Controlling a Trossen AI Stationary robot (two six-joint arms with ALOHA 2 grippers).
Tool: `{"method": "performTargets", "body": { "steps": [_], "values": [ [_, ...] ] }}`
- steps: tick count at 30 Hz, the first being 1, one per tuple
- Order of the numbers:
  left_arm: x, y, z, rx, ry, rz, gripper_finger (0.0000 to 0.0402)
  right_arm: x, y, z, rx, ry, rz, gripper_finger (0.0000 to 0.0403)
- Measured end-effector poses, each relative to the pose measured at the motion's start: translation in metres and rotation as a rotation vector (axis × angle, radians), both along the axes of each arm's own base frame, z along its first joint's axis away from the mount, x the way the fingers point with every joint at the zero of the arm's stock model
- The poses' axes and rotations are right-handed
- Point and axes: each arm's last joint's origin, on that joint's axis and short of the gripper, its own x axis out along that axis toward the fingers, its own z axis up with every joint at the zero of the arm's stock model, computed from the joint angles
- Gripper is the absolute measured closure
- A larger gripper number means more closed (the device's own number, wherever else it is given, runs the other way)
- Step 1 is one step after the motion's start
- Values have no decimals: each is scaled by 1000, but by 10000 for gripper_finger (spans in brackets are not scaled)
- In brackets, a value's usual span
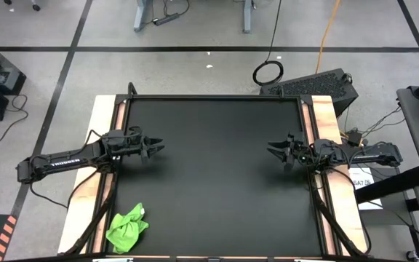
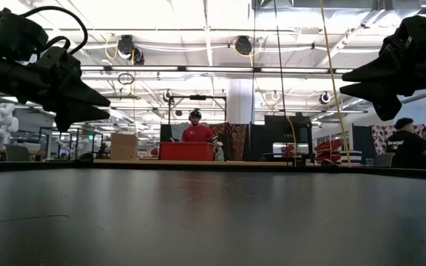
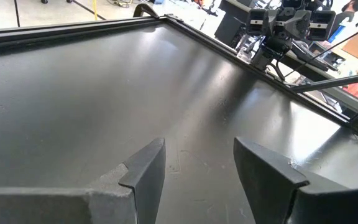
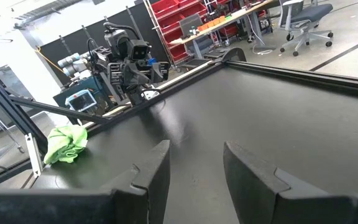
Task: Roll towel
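The lime-green towel (image 1: 127,229) lies crumpled in a heap at the near left corner of the black table top (image 1: 217,175); the right wrist view shows the towel (image 4: 65,143) too. My left gripper (image 1: 158,148) hovers open at the table's left side, farther back than the towel, pointing right. At the right side my right gripper (image 1: 273,150) hovers open and points left. Both have nothing between their fingers (image 3: 148,171) (image 4: 157,168).
Wooden strips (image 1: 324,116) and a black frame border the table's left and right sides. The floor beyond holds cables and a black case (image 1: 315,86). People stand in the room far behind the table (image 2: 197,133).
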Motion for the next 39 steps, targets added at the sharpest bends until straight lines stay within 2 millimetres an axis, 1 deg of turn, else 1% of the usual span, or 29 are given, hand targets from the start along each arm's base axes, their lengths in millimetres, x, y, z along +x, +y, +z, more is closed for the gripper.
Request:
{"method": "performTargets", "body": {
  "steps": [26,30,35,39],
  "values": [
    [0,0,0,9,2,-2,206,0,0,0,0,0,0,263],
    [1,1,6,253,4,-26,206,0,0,0,0,0,0,263],
    [2,1,10,353,-22,-34,206,0,0,0,0,1,0,263],
    [2,1,10,447,3,-53,206,0,0,0,0,1,0,263]
  ]
}}
